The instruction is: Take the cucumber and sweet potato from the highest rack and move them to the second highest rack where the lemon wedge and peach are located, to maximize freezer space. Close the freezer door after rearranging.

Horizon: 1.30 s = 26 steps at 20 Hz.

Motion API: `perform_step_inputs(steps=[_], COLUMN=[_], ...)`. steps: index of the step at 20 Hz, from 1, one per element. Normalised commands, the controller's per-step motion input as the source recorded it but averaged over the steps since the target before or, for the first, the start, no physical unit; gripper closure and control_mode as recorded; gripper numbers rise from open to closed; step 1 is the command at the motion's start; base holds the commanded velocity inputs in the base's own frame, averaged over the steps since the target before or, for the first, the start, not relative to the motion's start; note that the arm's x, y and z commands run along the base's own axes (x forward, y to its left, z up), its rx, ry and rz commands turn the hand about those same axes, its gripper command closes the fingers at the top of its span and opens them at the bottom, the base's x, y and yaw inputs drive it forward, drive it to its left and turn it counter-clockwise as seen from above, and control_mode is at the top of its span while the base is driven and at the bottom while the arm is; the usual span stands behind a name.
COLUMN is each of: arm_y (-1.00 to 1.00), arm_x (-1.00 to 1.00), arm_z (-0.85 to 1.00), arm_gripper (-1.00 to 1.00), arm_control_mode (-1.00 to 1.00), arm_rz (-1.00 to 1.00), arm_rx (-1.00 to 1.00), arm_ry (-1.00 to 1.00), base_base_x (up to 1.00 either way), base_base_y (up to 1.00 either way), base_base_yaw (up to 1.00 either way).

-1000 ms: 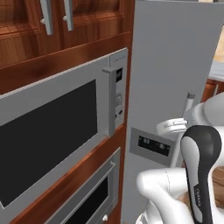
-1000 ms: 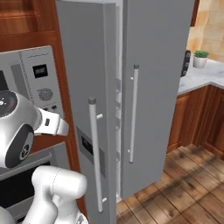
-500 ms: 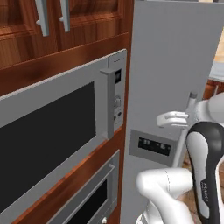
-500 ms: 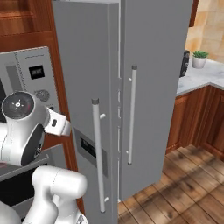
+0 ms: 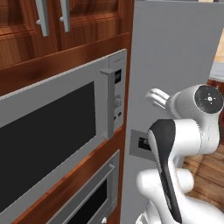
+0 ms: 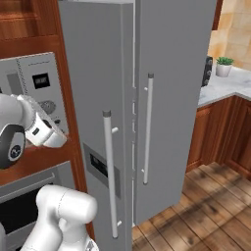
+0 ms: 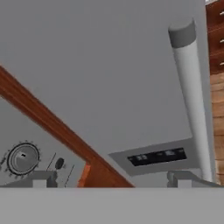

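Note:
The grey freezer door point(image 6: 93, 88), the left door of the tall fridge, covers the inside, so the cucumber, sweet potato, lemon wedge, peach and racks are all hidden. A long vertical handle point(image 6: 110, 171) runs along the door's right edge, with a dark dispenser panel point(image 6: 97, 167) to its left. In the hand view my gripper point(image 7: 113, 178) is open and empty. It faces the door close up, with the handle point(image 7: 192, 100) just above its right fingertip point(image 7: 183, 177) and the dispenser panel point(image 7: 157, 156) between the tips. The hand point(image 5: 156, 97) hovers in front of the door.
A built-in microwave point(image 5: 57, 127) sits just left of the fridge in the wooden wall, over an oven point(image 5: 87, 192). Upper cabinets point(image 5: 52, 17) hang above. The right fridge door point(image 6: 171, 98) has its own handle. A counter point(image 6: 223, 86) with a potted plant stands right, above wooden floor.
Both base views have shifted, so the base has moved closer to the fridge. The arm has lifted the hand towards the left door. The jaws have stayed wide.

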Motion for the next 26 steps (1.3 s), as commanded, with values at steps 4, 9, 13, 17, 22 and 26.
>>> perform_step_inputs(steps=[4, 9, 13, 17, 22, 26], arm_y=[-0.43, -0.52, -0.42, -0.20, -0.17, -0.27], arm_x=[0.58, 0.61, 0.73, 0.85, 0.84, 0.80], arm_z=[0.07, 0.00, 0.00, -0.05, -0.12, -0.13], arm_gripper=[-1.00, -1.00, -1.00, -1.00, -1.00, -1.00], arm_control_mode=[-1.00, -1.00, -1.00, -1.00, -1.00, -1.00], arm_rz=[-0.29, -0.10, -0.11, -0.20, -0.23, -0.13], arm_rx=[0.33, 0.37, 0.36, 0.30, 0.26, 0.27], arm_ry=[0.00, -0.01, 0.00, 0.00, 0.00, 0.00], base_base_x=[0.00, 0.00, 0.00, 0.00, 0.00, 0.00], base_base_y=[0.00, 0.00, 0.00, 0.00, 0.00, 0.00], base_base_yaw=[0.00, 0.00, 0.00, 0.00, 0.00, 0.00])
